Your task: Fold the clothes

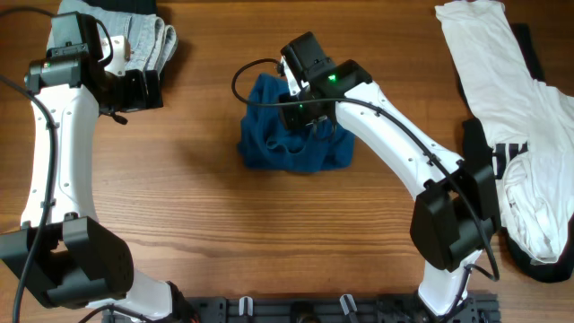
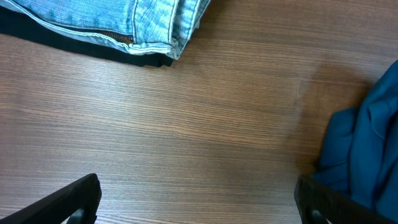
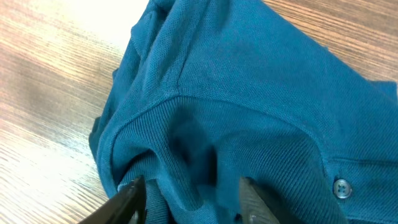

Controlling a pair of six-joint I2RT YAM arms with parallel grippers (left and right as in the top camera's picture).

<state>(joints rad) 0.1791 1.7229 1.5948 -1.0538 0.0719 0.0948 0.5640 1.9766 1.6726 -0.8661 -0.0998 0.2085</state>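
Observation:
The clothes are a dark-blue shirt (image 1: 296,144), lying crumpled in a heap at mid-table. My right gripper (image 1: 309,121) is above the heap. In the right wrist view its jaws (image 3: 193,193) stand partly closed, with a raised fold of the shirt (image 3: 249,81) below them and both fingers clear of the fabric. A shirt button (image 3: 340,186) shows to the right of the fingers. My left gripper (image 1: 148,88) is at the far left, wide open over bare wood (image 2: 199,199). An edge of the shirt (image 2: 367,143) lies by its right finger (image 2: 329,202).
A pale-blue denim piece (image 1: 148,40) lies at the back left, with a dark layer under it (image 2: 62,40). A white garment with black stripes (image 1: 511,108) runs along the right edge of the table.

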